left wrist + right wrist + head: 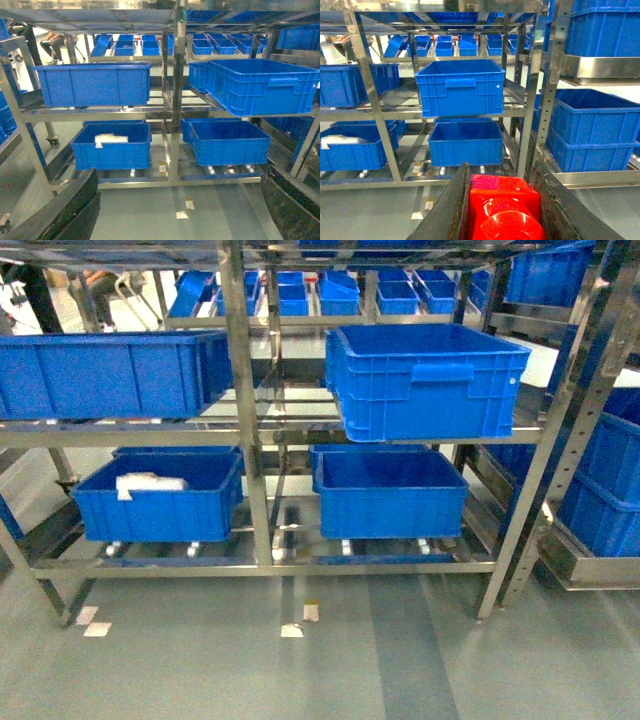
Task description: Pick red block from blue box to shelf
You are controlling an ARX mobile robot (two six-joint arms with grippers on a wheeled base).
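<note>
The right hand (502, 210) is clamped on the red block (504, 206), its stud facing the wrist camera and a dark finger (442, 212) pressed to each side. The left hand (175, 210) stands wide, its fingers at 7 and 5 o'clock of its own view with bare floor (200, 215) between them.

Neither hand shows in the head view. There the shelf (250, 440) fills the frame. On its upper tier, a crate (110, 372) sits at 10 o'clock and another crate (425, 380) at 1 o'clock juts out past the front rail. Below, two more crates sit back from the edge; the left one (160, 498) holds something white. Open floor lies in front, marked by tape scraps (292, 630). A second rack (600, 480) stands close at 3 o'clock.
</note>
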